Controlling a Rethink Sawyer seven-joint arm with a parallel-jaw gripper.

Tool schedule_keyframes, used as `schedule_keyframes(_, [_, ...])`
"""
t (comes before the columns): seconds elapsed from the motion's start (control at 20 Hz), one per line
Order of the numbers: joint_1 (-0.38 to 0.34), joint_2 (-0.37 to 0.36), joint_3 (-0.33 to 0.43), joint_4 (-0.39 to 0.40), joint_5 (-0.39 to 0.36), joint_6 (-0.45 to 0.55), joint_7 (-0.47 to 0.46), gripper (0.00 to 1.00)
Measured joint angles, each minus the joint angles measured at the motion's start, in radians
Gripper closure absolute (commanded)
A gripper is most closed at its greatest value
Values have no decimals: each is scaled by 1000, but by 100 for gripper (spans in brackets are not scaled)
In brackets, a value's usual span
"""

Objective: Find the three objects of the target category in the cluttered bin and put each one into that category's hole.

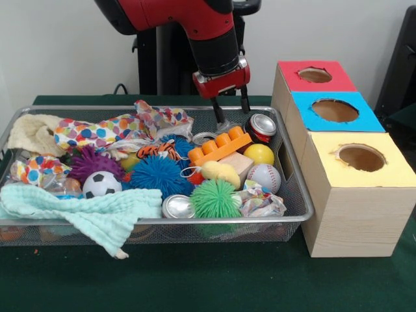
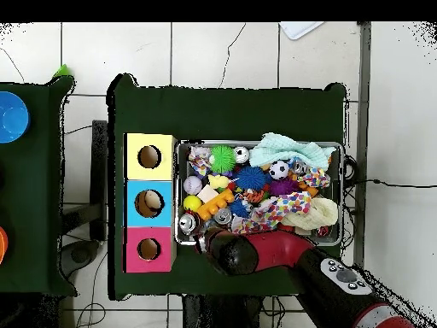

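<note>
The wire mesh bin [image 1: 296,195] is full of toys; it also shows in the overhead view [image 2: 344,184]. My gripper [image 1: 232,116] hangs open and empty over the bin's back right corner, its fingers [image 1: 218,112] reaching down just left of a silver can [image 1: 263,125]. One clear crinkly container [image 1: 57,186] with a bluish glint lies at the bin's left, beside the soccer ball [image 1: 101,184]. Other clear containers are hidden. The blue-topped box's hole [image 1: 335,110] is to the right of the gripper; from overhead the hole [image 2: 149,203] shows something pale inside. The arm [image 2: 256,252] hides the gripper from overhead.
The red-topped box [image 1: 315,75] and the yellow-topped box [image 1: 361,158] flank the blue one. A mint cloth [image 1: 84,211] hangs over the bin's front rim. Spiky balls, a baseball [image 1: 264,177], an orange brick [image 1: 220,147], dotted paper wads [image 1: 97,133] and another can [image 1: 177,207] crowd the bin.
</note>
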Motion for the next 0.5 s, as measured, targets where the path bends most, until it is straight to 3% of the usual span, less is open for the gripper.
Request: schedule_keyframes(0.5, [-4,1,0,0,-9,0,0,0])
